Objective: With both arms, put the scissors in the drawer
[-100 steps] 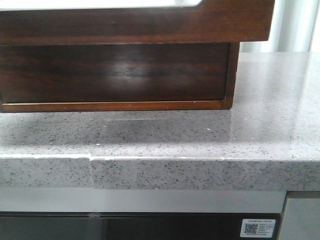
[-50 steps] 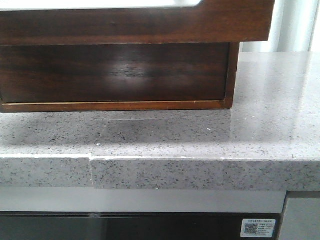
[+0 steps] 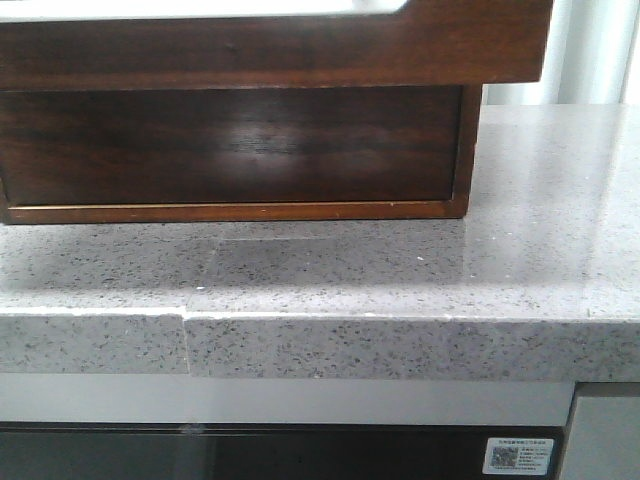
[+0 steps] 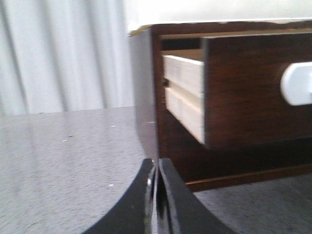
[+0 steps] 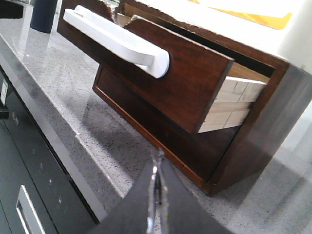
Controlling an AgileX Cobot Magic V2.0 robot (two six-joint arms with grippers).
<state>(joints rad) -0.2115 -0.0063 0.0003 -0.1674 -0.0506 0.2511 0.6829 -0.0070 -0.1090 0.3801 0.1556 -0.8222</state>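
Observation:
The drawer (image 3: 270,45) is glossy dark brown wood and stands pulled out from its wooden cabinet (image 3: 230,145) on the grey speckled counter (image 3: 520,260). Its front carries a white bar handle (image 5: 117,41), and its pale wood side shows in both wrist views. In the left wrist view the drawer front (image 4: 243,87) is beyond my left gripper (image 4: 157,163), which is shut and empty near the cabinet's corner. My right gripper (image 5: 157,156) is shut and empty above the counter, in front of the cabinet's other corner, with the drawer (image 5: 185,83) above it. The scissors are not in view.
The counter's front edge (image 3: 400,345) has a seam (image 3: 185,340) at the left, with a dark appliance front (image 5: 29,195) below. A dark cylinder (image 5: 44,14) stands far along the counter. White curtains (image 4: 63,53) hang behind. Something yellow (image 5: 253,14) lies on the cabinet top.

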